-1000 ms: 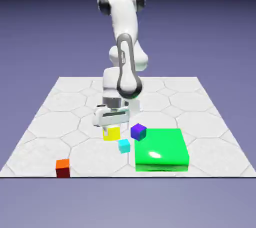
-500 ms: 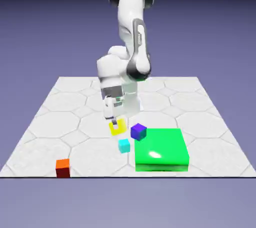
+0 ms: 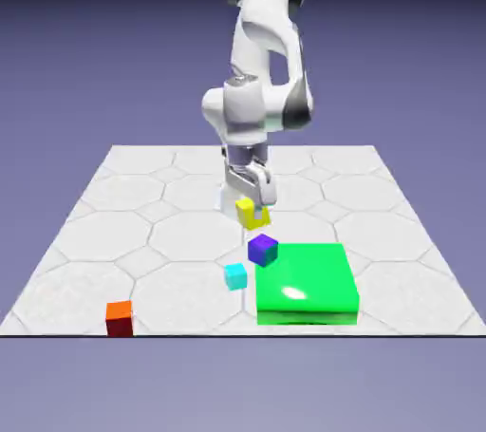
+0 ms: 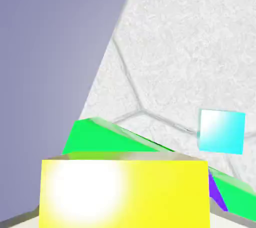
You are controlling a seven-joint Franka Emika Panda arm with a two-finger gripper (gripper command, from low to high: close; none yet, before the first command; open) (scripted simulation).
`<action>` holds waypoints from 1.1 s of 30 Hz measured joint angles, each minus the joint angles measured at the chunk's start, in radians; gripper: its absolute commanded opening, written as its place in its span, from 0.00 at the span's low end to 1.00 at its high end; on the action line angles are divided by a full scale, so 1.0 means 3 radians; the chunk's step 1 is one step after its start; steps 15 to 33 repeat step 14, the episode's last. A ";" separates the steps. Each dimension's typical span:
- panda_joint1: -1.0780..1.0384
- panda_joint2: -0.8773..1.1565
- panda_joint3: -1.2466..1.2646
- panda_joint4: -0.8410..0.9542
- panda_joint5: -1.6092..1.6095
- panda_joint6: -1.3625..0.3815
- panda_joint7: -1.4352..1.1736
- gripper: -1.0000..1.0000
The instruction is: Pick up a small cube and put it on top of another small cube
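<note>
The jaws of the gripper (image 3: 251, 208) are pinching the small cube (image 3: 252, 214), a plain bright-yellow block, and hold it clear of the bench (image 3: 123, 202). In the exterior view the small cube hangs tilted, with one corner pointing down, directly below the white arm (image 3: 261, 98). Taking the purple cube (image 3: 263, 250) as landmark: the small cube sits above it and slightly toward the exterior view's left, apart from it and not touching. The cyan cube (image 3: 235, 276) rests on the bench just beside the purple cube, on its near side and toward the exterior view's left; the two appear close, but contact cannot be confirmed. The green block (image 3: 306, 283), a wide flat slab, lies immediately to the exterior view's right of the purple cube, its far left corner next to that cube. The orange cube (image 3: 120, 317), orange on top with dark red sides, stands well apart from the purple cube, near the bench's front edge toward the exterior view's left. In the hand view the small cube (image 4: 125, 192) fills the lower part of the picture and hides the fingertips; a strong highlight covers its left half. Behind it show the green block (image 4: 105, 139), a sliver of the purple cube (image 4: 217, 194) at the lower right, and the cyan cube (image 4: 222, 131) farther right on the grey hexagon-patterned bench (image 4: 175, 46).
</note>
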 measured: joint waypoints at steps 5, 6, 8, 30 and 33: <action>0.0234 -0.0191 0.0111 -0.0175 -0.0451 -0.0113 0.0133 0.00; 0.0184 -0.0071 0.0146 -0.0198 -0.0538 0.0022 0.0200 0.00; 0.0084 0.0170 0.0217 -0.0243 -0.0713 0.0293 0.0335 0.00; -0.0075 0.0552 0.0328 -0.0314 -0.0989 0.0718 0.0549 1.00; -0.0075 0.0552 0.0328 -0.0314 -0.0989 0.0718 0.0549 1.00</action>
